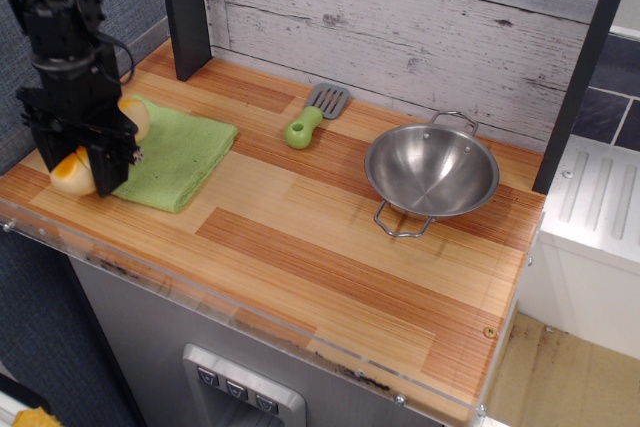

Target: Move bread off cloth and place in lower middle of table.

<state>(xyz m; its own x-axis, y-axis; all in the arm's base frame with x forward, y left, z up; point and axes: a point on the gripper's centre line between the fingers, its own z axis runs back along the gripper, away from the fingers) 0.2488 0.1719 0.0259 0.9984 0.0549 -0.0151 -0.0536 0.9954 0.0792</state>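
The bread (68, 175) lies along the left edge of the light-green cloth (178, 152) at the table's (330, 247) far left. Its orange-patched front end and its pale back end stick out on either side of my gripper. My black gripper (98, 165) is down over the middle of the loaf, with its fingers closed around it. The middle of the loaf is hidden behind the fingers. I cannot tell whether the bread still touches the cloth.
A green-handled grey spatula (305, 127) lies near the back wall. A steel two-handled bowl (432, 172) stands to the right of the middle. A dark post (185, 7) rises at the back left. A clear plastic strip (250, 312) lines the front edge.
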